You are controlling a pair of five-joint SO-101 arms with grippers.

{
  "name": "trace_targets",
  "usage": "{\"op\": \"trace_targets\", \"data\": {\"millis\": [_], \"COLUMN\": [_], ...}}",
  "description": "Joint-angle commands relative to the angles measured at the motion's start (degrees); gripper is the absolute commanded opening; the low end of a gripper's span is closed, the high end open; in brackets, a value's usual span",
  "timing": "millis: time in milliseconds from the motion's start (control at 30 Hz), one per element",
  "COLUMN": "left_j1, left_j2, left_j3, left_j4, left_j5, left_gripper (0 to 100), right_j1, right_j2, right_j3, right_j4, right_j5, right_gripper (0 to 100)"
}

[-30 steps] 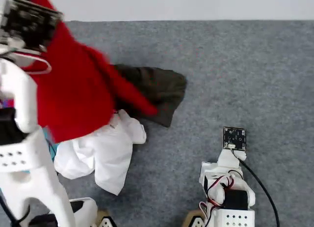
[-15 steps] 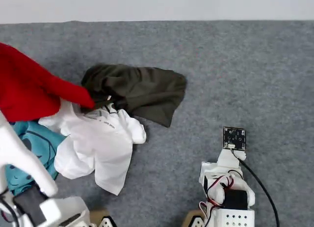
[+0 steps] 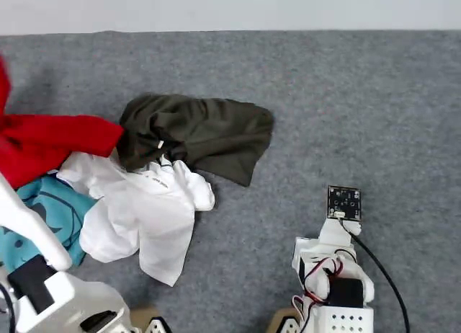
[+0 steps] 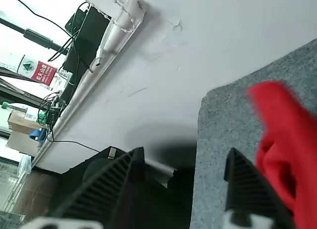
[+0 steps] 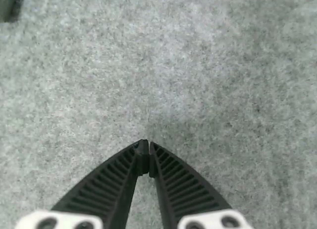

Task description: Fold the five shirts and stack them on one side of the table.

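A red shirt lies bunched at the table's left edge, with one end rising out of the high view. Beside it sit a crumpled dark green shirt, a white shirt and a teal shirt half under the white one. My left gripper is open over the table's far left corner. Red cloth lies past one of its fingers, and nothing sits between them. My right gripper is shut and empty, resting on bare carpet near its base.
Grey carpet covers the table, and its right half is bare. The left arm's white body stands at the front left corner. A pale wall borders the table's far edge. A dark shirt edge shows in the right wrist view.
The red shirt, held high over the pile a second ago, has come down to the left edge. The left arm swung left and mostly out of the high view. The right arm kept still.
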Motion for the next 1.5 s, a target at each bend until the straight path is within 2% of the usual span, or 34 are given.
{"op": "trace_targets", "data": {"millis": [0,67,167,400,500,833,1100,1200,1467], "left_j1": [0.26,1.85,5.1,17.14,22.24,35.34,46.07,48.35,50.46], "left_j2": [-5.27,-7.91,-11.6,-16.09,-15.91,-16.0,-15.91,-15.91,-15.82], "left_j3": [-2.07,-1.89,-1.89,-1.89,-1.71,16.84,24.75,28.18,41.8], "left_j4": [0.44,2.73,11.96,44.66,55.47,55.56,53.89,50.73,35.25], "left_j5": [-0.7,-0.7,-0.79,-5.8,-5.8,-5.01,-4.84,-4.4,-2.81], "left_gripper": [27,27,27,27,27,27,27,27,27], "right_j1": [0.13,0.13,0.13,0.13,0.13,0.13,0.13,0.13,0.13], "right_j2": [-0.84,-0.84,-0.84,-0.84,-0.84,-0.84,-0.84,-0.84,-0.84], "right_j3": [0.53,0.53,0.53,0.53,0.53,0.53,0.53,0.53,0.53], "right_j4": [0.22,0.22,0.22,0.22,0.22,0.22,0.22,0.22,0.22], "right_j5": [0.44,0.44,0.44,0.44,0.44,0.44,0.44,0.44,0.44], "right_gripper": [0.9,0.9,0.9,0.9,0.9,0.9,0.9,0.9,0.9]}}
